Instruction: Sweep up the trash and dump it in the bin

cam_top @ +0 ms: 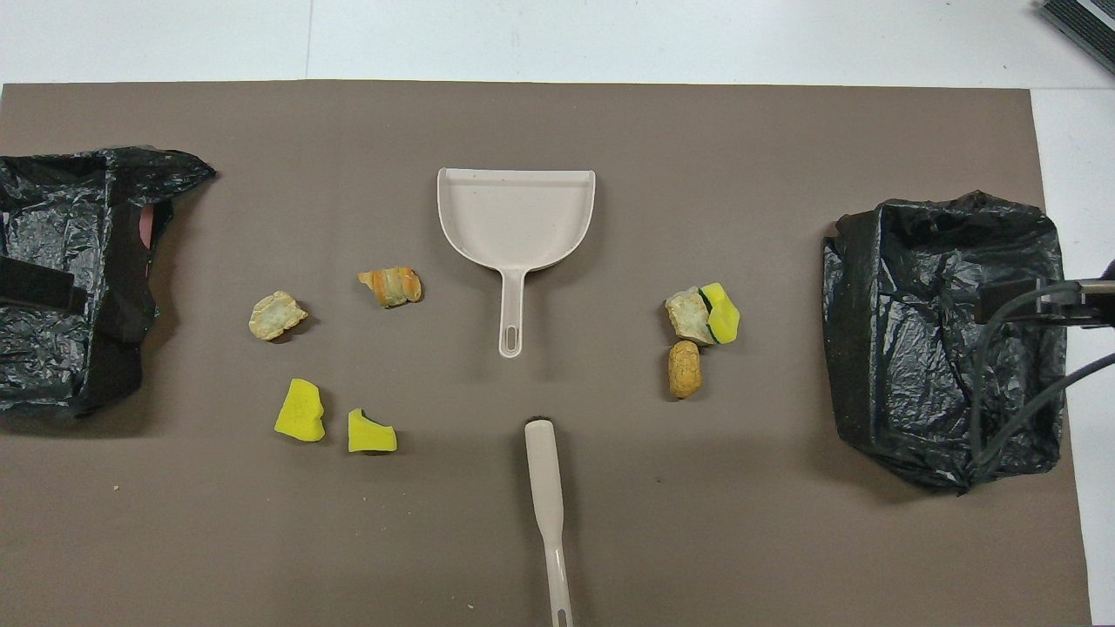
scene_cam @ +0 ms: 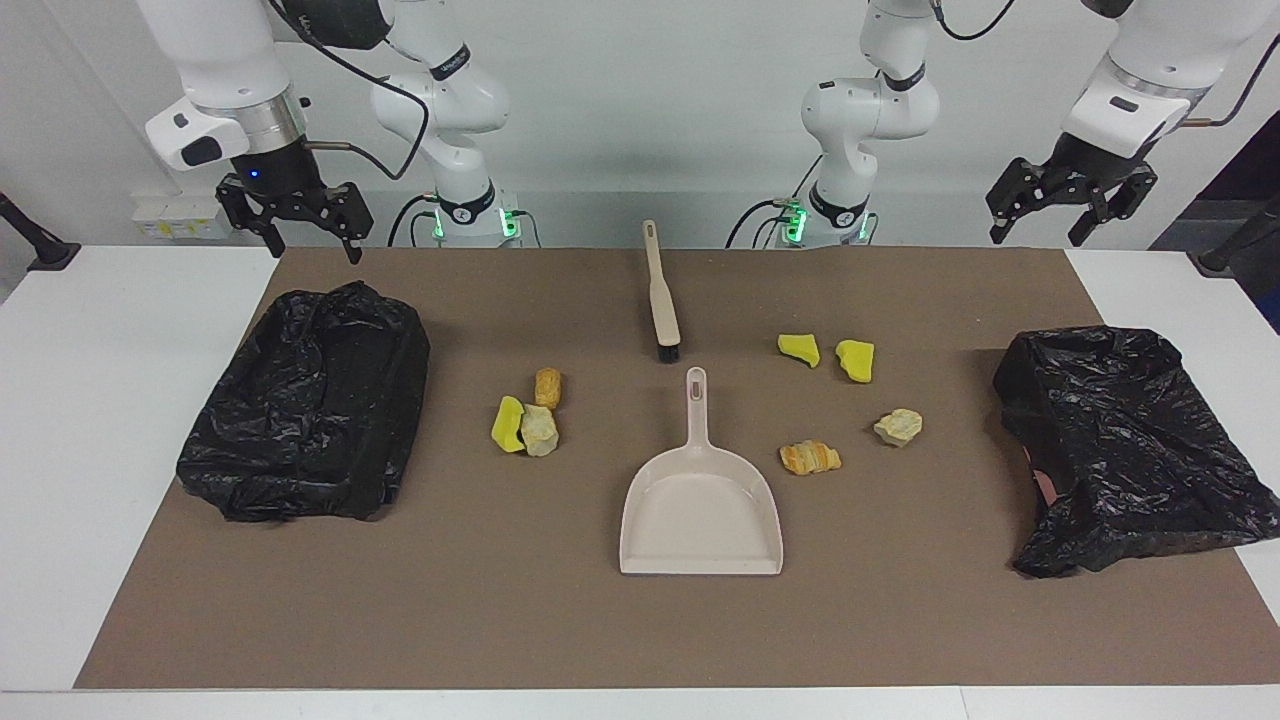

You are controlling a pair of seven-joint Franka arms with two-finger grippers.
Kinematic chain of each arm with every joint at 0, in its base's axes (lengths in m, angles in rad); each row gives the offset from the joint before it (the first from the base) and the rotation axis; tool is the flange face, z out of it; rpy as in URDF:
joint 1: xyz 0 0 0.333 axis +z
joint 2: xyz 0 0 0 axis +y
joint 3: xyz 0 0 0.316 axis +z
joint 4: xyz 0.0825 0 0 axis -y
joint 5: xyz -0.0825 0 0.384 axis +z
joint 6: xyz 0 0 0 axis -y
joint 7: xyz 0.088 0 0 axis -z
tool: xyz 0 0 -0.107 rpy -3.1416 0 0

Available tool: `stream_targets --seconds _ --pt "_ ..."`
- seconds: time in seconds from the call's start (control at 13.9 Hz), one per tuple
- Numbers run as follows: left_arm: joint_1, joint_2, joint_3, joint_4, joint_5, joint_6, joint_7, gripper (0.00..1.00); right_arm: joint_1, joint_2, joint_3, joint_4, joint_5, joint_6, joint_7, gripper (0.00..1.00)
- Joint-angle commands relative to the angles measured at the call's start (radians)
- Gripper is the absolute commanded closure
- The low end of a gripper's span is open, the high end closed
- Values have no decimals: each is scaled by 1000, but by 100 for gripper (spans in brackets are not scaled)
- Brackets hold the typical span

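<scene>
the trash (scene_cam: 540, 412) lay in two clusters on the brown mat (scene_cam: 400, 600), either side of the dustpan (scene_cam: 700, 505) and brush (scene_cam: 662, 300). two black-bagged bins (scene_cam: 310, 400), possibly tubs, flanked them. left gripper (scene_cam: 1068, 205) and right gripper (scene_cam: 292, 215) hung raised, fingers spread, holding nothing.

- Seven trash lumps (scene_cam: 539, 431): three yellow, two beige, two orange-brown (split around the dustpan (scene_cam: 700, 520))
- Two black-bagged bins (scene_cam: 310, 400)
- One brush (scene_cam: 662, 300)
</scene>
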Motion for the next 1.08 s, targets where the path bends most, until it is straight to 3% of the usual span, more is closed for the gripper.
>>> stream_targets --seconds 0.0,0.5,0.79,1.01 --pt "6 -34 -6 -36 -8 -41 9 0 -7 5 3 3 15 -6 8 0" --pt "11 -34 -4 -38 -10 -28 -5 0 -15 5 -1 3 16 -21 -5 0" --pt "0 -34 -7 -39 -15 -26 -3 0 97 9 -127 7 44 -20 -5 0" --pt "-2 -31 -7 -33 -16 -25 -3 0 52 6 -112 3 41 -21 -40 0"
